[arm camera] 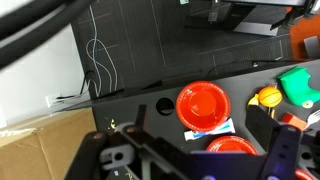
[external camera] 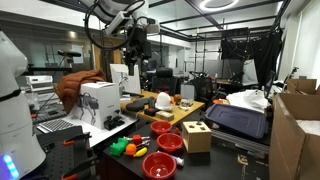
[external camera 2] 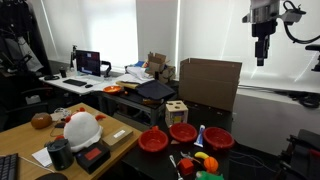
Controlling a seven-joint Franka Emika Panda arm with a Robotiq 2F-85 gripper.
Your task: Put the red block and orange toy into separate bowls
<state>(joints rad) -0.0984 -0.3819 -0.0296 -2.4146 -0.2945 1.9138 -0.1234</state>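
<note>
Three red bowls stand together on the dark table: in an exterior view [external camera: 170, 142], [external camera: 162, 127], [external camera: 158, 165], and in an exterior view [external camera 2: 183, 131], [external camera 2: 153, 140], [external camera 2: 219, 138]. The wrist view shows one whole bowl [arm camera: 202, 102] and part of another [arm camera: 232, 146]. The orange toy [arm camera: 269, 97] lies beside the green toy [arm camera: 298, 83], apart from the bowls; it also shows in both exterior views [external camera: 131, 150] [external camera 2: 208, 159]. A small red piece, perhaps the red block [external camera: 137, 139], lies near them. My gripper [arm camera: 205, 165] hangs high above the table [external camera: 138, 45] [external camera 2: 262, 55], open and empty.
A tan wooden box [external camera: 197, 135] [external camera 2: 176, 110] stands next to the bowls. A blue-and-white tube [arm camera: 210, 128] lies between two bowls. A large cardboard box [external camera 2: 210, 82] stands behind the table. A white helmet-like object [external camera 2: 82, 128] and other clutter sit on the desks.
</note>
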